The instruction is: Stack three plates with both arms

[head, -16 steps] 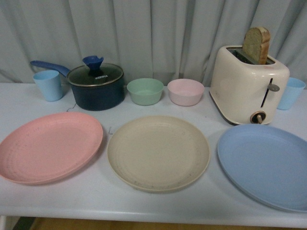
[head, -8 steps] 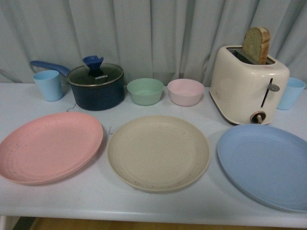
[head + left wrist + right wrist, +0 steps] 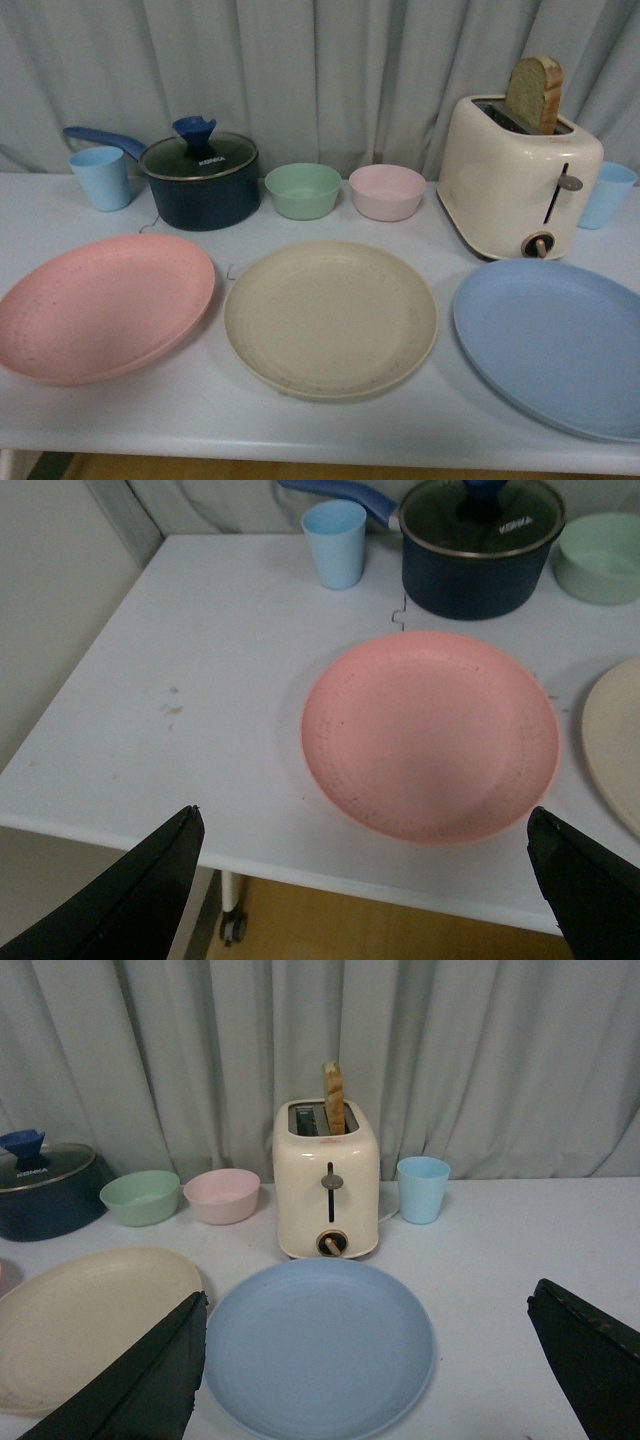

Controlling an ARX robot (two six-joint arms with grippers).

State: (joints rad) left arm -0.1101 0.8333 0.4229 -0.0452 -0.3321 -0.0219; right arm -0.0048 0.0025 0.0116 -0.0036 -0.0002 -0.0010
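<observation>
**Both tools spread wide, three plates lying apart on the desk**

The left tool [image 3: 362, 813] is spread wide, with nothing held between its two black fingers [image 3: 140, 895]. It hangs over the near edge of the desk [image 3: 190, 670]. Just ahead of it and lower down, framed between the fingers, the pink plate [image 3: 430, 735] lies flat on the desk. Past that plate stand a light-blue cup [image 3: 334, 542] and a dark blue saucepan [image 3: 480, 545] with a glass lid, its handle reaching toward the cup. A green bowl [image 3: 600, 545] sits beside the saucepan, on the side toward the right arm. On that same side lies the cream plate [image 3: 330, 318], near the pink one but not touching it.

The right tool [image 3: 368, 1305] is equally wide open and empty. The blue plate [image 3: 318, 1345] lies flat ahead of it, between its fingers, apart from the cream plate on the left-arm side. Past the blue plate stands a cream toaster [image 3: 328, 1185] with a slice of bread [image 3: 333, 1095] upright in its slot. A second cup [image 3: 422, 1189] stands just beside the toaster on the outer side, and a pink bowl [image 3: 221, 1195] on the inner side. A grey curtain [image 3: 500, 1060] hangs behind.
</observation>
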